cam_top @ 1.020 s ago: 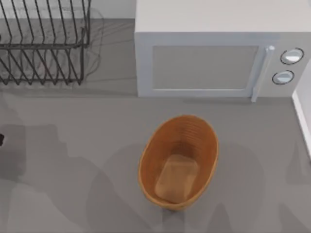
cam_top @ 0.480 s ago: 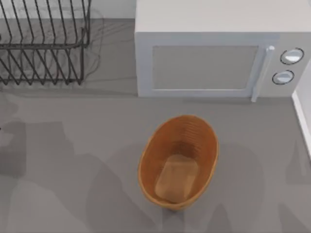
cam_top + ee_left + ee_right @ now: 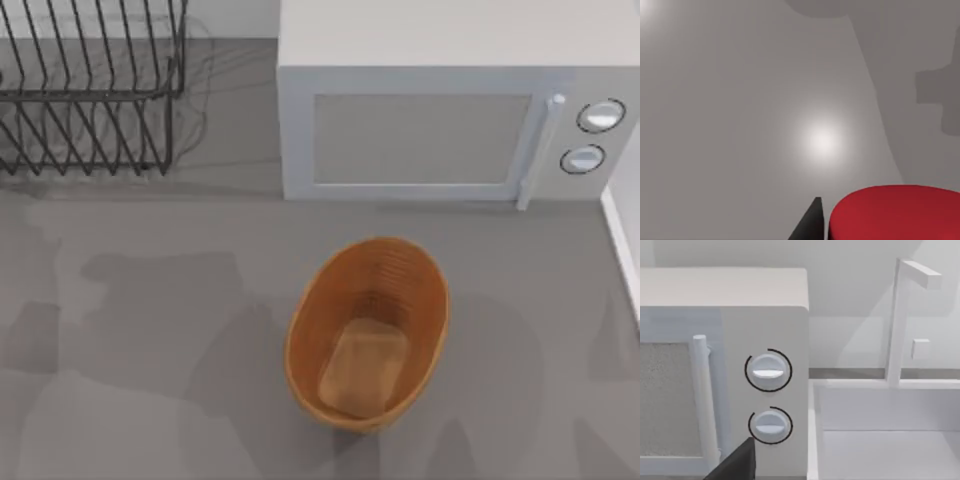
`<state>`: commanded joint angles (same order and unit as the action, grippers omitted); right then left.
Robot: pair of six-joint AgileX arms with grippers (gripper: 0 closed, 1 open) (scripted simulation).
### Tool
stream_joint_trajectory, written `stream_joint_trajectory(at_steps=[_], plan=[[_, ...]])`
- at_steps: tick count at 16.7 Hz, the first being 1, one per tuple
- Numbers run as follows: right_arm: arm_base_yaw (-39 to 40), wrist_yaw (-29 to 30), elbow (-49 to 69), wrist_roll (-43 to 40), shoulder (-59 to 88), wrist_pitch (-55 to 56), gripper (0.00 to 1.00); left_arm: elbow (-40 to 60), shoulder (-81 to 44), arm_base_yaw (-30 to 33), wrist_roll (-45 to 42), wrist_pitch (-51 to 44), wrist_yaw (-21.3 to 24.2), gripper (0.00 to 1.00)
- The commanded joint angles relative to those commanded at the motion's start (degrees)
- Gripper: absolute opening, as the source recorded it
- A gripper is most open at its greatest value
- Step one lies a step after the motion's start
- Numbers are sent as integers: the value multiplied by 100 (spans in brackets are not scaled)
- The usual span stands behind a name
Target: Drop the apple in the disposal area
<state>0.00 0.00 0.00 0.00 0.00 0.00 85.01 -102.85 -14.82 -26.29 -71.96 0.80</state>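
Since a second ago, when a dark scrap of my left arm still showed at the left edge of the top view, that scrap has slid out of the picture. The broad shadow on the table [image 3: 150,300] has crept rightwards, towards the basket [image 3: 300,340]. I take that to mean the left arm is up and carrying over the table, so the task is in its transport leg and the drop is not yet made: the basket's pale floor is bare.

In the left wrist view the apple [image 3: 895,212] sits close under the camera. Its red curve presses right against the one dark fingertip of the left gripper [image 3: 810,227] that can be seen, with the grey table well below and apart from it. The second fingertip is out of frame (so the width of the opening cannot be read directly). Still, nothing else could be holding the fruit aloft, and I judge the jaws closed onto it, spread about as wide as the apple.

The basket stands near the middle of the table, just on the near side of the microwave [image 3: 420,130] and well to the right of the wire rack [image 3: 90,90] in the far left corner.

The right gripper [image 3: 735,465] is parked at the right, facing the microwave's dials; I cannot tell if it is open or closed.
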Motion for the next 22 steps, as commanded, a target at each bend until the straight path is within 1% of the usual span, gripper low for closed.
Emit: stream_joint_trajectory(at_steps=[3,8,10,11,13,15,22], plan=[[0,0,0,0,0,0,100,301,179,5,23,-344,-1,0],[0,0,0,0,0,0,100,297,157,1,10,-335,-4,0],[0,0,0,0,0,0,100,419,73,188,-37,-384,-3,0],[0,0,0,0,0,0,100,532,-3,376,-86,-427,-2,0],[0,0,0,0,0,0,100,830,-208,918,-225,-543,0,0],[0,0,0,0,0,0,100,1184,-456,1647,-405,-684,5,0],[0,0,0,0,0,0,100,2512,-1385,4936,-1119,-1201,57,0]])
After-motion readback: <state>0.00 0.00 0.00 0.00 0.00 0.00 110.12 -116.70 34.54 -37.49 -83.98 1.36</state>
